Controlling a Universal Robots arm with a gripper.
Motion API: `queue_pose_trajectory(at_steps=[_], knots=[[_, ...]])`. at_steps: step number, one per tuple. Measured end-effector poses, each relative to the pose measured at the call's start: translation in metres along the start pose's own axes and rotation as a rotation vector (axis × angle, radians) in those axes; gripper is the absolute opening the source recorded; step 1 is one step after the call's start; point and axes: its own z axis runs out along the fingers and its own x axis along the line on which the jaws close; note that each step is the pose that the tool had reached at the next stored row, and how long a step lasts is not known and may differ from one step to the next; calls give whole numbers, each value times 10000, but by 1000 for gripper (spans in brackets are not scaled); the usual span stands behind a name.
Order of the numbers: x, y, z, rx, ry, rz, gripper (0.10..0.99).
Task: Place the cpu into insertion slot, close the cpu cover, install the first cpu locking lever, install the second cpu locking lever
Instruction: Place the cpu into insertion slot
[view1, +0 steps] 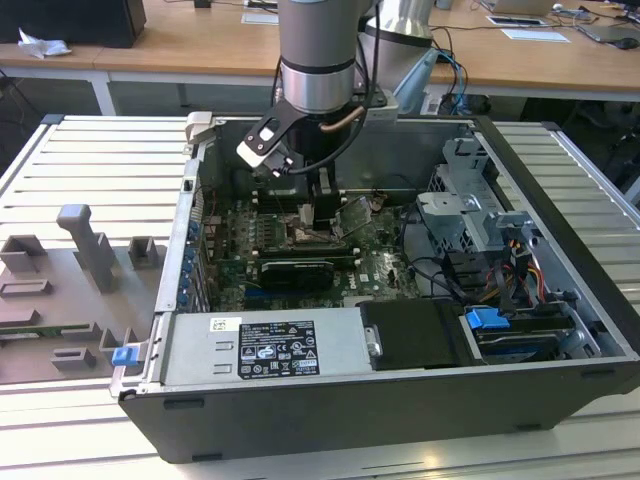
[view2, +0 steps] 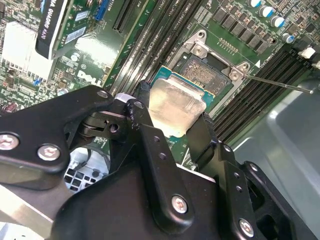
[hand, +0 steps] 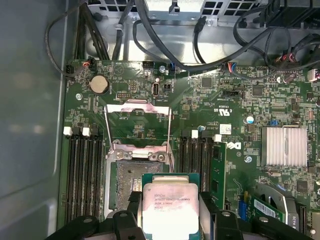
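The cpu (hand: 170, 210) has a matt silvery metal top; the tool (view2: 175, 114) is matt black.

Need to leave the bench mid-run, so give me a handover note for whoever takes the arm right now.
The gripper is shut on the cpu, one finger on each side.
The cpu hangs partly over the insertion slot, not seated.
The cpu cover is swung open, away from the slot.
A locking lever stands unlatched.
Done: cpu in the gripper, at the slot.
Left: seating the cpu, closing the cover, latching both levers.

Jaws hold cpu (hand: 170, 212), seemingly above slot (hand: 127, 181).
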Motion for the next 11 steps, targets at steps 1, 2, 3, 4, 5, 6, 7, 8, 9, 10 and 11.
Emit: queue_pose_trajectory(at_steps=[1, 2, 3, 4, 5, 6, 7, 8, 9, 10, 11], knots=[[18, 1, 12, 0, 0, -3, 537], [32, 1, 18, 0, 1, -2, 537], [56, 1, 27, 0, 1, -3, 537], [84, 1, 38, 1, 1, -2, 537], [98, 1, 46, 1, -1, 2, 537], [107, 0, 55, 2, -6, 15, 537], [114, 0, 66, 1, -11, 40, 537], [123, -1, 81, 0, -17, 85, 537], [131, -1, 91, 1, -23, 116, 537], [141, -1, 102, 1, -26, 143, 537], [158, -2, 119, 3, -27, 163, 537]])
